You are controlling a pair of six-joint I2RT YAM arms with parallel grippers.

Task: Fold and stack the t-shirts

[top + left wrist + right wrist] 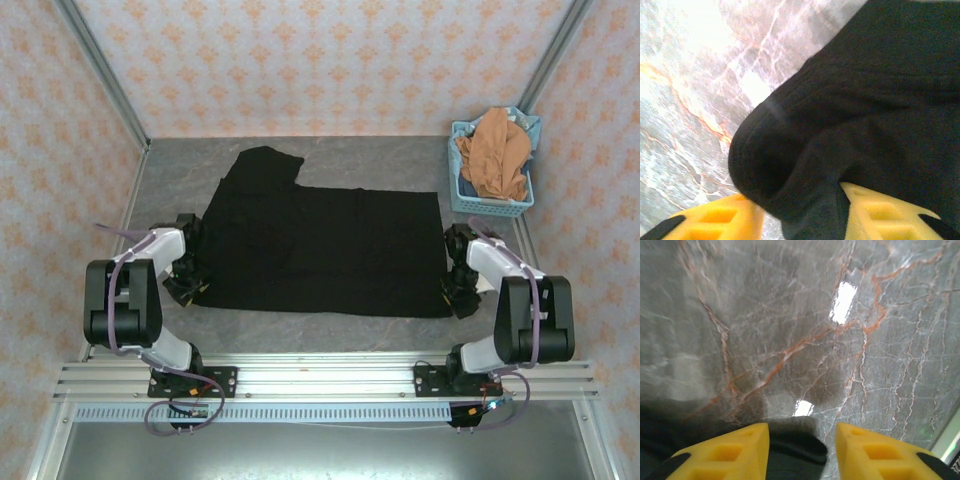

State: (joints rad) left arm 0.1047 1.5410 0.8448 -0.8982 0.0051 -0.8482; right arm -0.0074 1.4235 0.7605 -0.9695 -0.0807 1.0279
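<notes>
A large black cloth t-shirt [320, 250] lies spread flat across the middle of the grey marble-patterned table [400, 160], its long near edge running parallel to the silver metal rail [320, 380] at the front, with a strip of bare table between the 2. One sleeve juts toward the far-left corner; to the right of that sleeve and along the whole far side the table is bare up to the patterned back wall [320, 60]. The shirt's left edge comes close to the left side of the table, and its right edge stops short of the right side, leaving a narrow bare band there. The left end effector [797, 197] sits low at the shirt's near-left corner with its 2 yellow fingers [715, 220] spread apart; a rounded fold of the black cloth bulges between them and touches both, but they are released rather than clamped. The right end effector [800, 432] is at the shirt's near-right corner, its fingers likewise parted and released, with a bit of black cloth edge lying between them and bare table beyond. In the far-right corner stands a light blue plastic lattice basket [490, 207], well apart from the black shirt, holding a crumpled orange-brown cloth t-shirt [495, 155] that heaps above its rim
</notes>
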